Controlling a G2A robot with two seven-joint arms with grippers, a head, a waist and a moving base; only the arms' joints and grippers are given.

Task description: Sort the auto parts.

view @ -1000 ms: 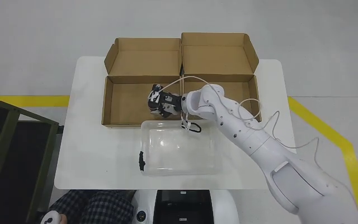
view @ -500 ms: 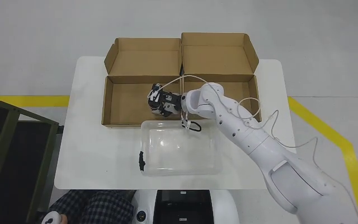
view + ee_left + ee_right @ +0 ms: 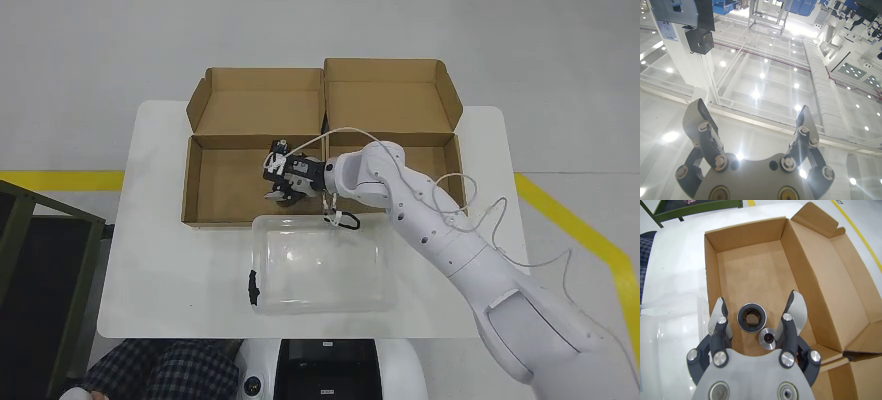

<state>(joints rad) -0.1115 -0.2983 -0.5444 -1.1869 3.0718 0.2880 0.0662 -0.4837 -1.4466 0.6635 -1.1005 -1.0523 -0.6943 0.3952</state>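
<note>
— Hovering over the left box (image 3: 192, 185), centre of the top view, is the right gripper (image 3: 279, 174). Is anything in it?
— From above I cannot tell. Its own wrist view settles it: the right gripper (image 3: 757, 297) is spread wide and holds nothing. A bearing (image 3: 751, 320) and a metal disc (image 3: 768, 340) lie just beside each other on the box floor, seen between its fingers.
— And the left gripper (image 3: 752, 103)?
— Also wide open and empty, aimed at the ceiling.
— What else shows from above?
— A clear bin (image 3: 320, 275) sits lower centre on the table (image 3: 160, 250), with a black part (image 3: 253, 288) at its left edge.
— Any change from a second ago?
— The right gripper has opened wider. The bin and black part stay put.
</note>
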